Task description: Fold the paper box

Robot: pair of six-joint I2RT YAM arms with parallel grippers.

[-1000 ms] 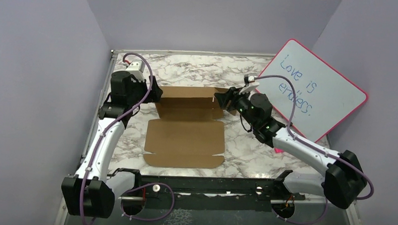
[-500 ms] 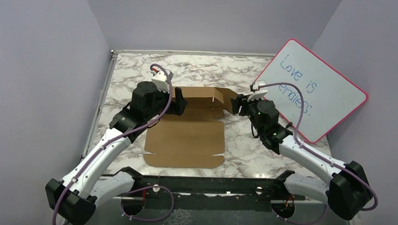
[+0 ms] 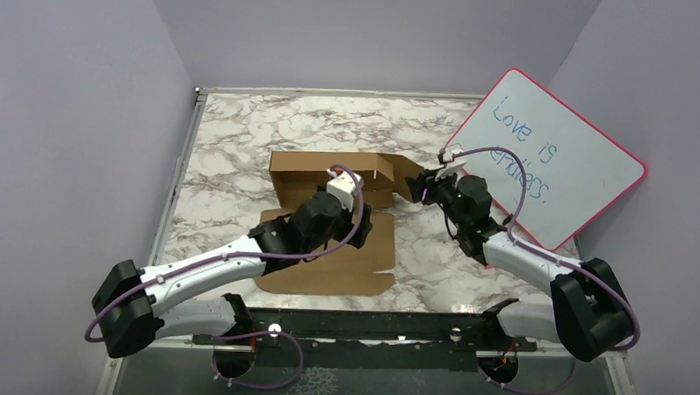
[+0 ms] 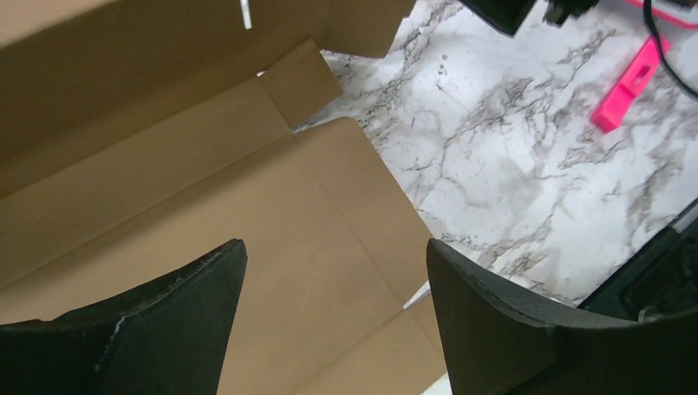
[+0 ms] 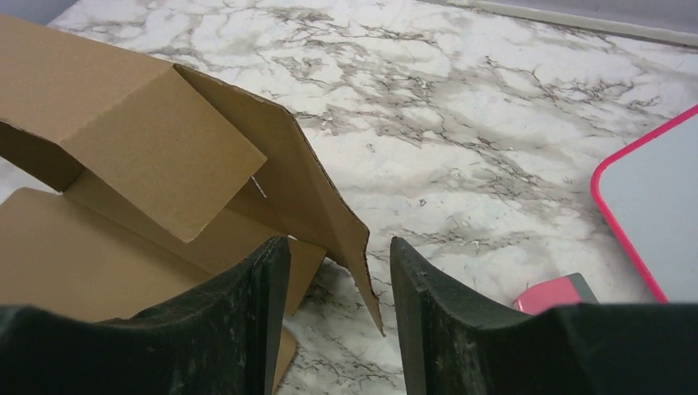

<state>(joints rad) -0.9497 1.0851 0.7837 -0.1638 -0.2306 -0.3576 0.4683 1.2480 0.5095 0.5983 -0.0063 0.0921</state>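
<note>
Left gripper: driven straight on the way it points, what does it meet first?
The paper box: the left gripper, jaws open, points down at its flat brown panel, nothing between. How far off is unclear from the wrist view.

The left arm (image 3: pixel 203 267) has swung from the paper box's (image 3: pixel 326 276) left end, near the counter's (image 3: pixel 234 132) left edge, to above its flat front panel. The right fingers (image 5: pixel 247 313) have backed off slightly toward the counter's right edge.

Lab cell: lilac partitions (image 3: pixel 68 109), marble table (image 3: pixel 244 123)
</note>
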